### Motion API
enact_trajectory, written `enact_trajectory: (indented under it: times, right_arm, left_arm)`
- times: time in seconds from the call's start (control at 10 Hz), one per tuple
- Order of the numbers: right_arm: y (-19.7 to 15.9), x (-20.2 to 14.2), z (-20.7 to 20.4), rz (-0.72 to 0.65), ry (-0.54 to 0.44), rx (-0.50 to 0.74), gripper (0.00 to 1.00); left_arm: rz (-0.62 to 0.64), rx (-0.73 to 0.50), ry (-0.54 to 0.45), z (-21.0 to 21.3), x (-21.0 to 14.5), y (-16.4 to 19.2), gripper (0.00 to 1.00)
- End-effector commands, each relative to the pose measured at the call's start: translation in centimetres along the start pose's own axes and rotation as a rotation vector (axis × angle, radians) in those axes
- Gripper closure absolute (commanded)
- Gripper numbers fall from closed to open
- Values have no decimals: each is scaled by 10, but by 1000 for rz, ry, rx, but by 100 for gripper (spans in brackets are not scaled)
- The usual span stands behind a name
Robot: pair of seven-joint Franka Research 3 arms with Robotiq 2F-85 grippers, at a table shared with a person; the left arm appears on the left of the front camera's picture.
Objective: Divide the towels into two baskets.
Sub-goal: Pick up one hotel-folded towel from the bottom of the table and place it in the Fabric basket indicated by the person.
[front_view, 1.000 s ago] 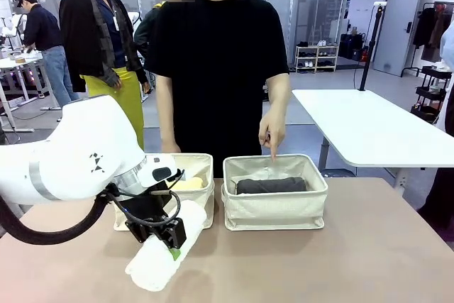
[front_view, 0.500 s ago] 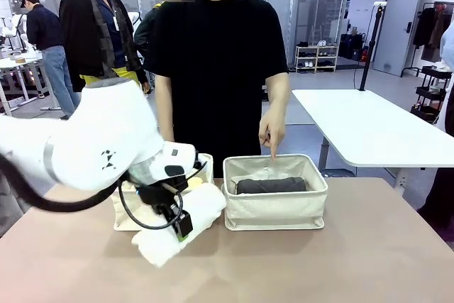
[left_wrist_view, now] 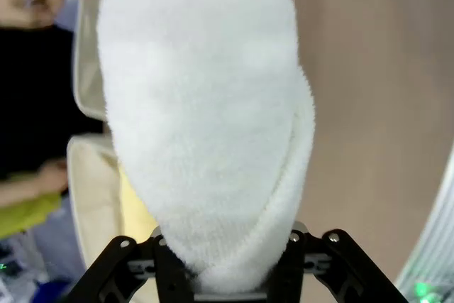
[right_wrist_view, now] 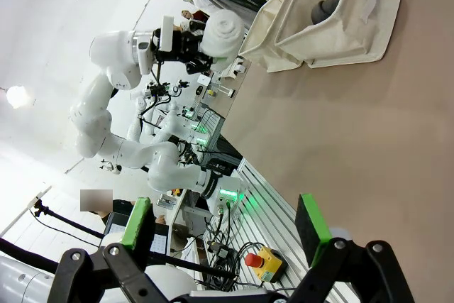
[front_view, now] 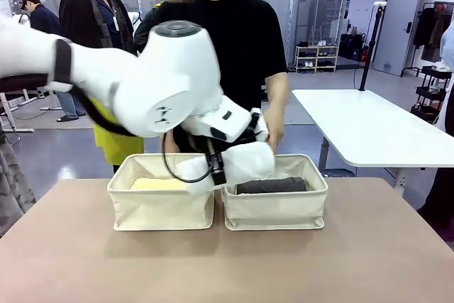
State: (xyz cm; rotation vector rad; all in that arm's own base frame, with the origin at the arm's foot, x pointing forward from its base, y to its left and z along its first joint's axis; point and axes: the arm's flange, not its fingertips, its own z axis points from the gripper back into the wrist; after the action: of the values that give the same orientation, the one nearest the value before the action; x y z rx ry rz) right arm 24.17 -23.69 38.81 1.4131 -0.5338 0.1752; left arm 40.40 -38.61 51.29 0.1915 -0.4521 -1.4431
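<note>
My left gripper [front_view: 217, 167] is shut on a white towel [front_view: 241, 162] and holds it in the air over the gap between the two baskets, near the right basket's left rim. In the left wrist view the white towel [left_wrist_view: 206, 125] hides most of my left gripper [left_wrist_view: 227, 282]. The left basket [front_view: 160, 211] holds a pale yellow towel [front_view: 157, 184]. A dark grey towel [front_view: 272, 185] lies in the right basket [front_view: 277, 212]. My right gripper [right_wrist_view: 224, 226] stands open with nothing between its green pads [right_wrist_view: 138, 222], high over the table and far from the baskets [right_wrist_view: 333, 30].
A person in black stands behind the baskets, one hand [front_view: 274, 131] just past the held towel and above the right basket. A white table [front_view: 369, 129] stands at the back right. Bare brown tabletop [front_view: 227, 267] lies in front of the baskets.
My left arm lifted the white towel from the table in front of the left basket and carried it up and to the right, over the baskets' rims. The person's hand stayed near the right basket.
</note>
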Motion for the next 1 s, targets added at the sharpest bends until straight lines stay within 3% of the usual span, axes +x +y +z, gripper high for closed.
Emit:
enact_trajectory:
  times: [0.0,0.3,0.7,0.9]
  right_arm:
    - [5,-2,1,-3,-3,4,0]
    - [5,-2,1,-3,-3,4,0]
    - [5,-2,1,-3,-3,4,0]
    - [5,-2,1,-3,-3,4,0]
  left_arm:
    - [-102,2,-46,-18,35,28,61]
    - [-93,141,-71,-37,68,41,61]
    - [-115,286,-64,-76,79,29,61]
    - [-109,297,-93,-93,86,31,61]
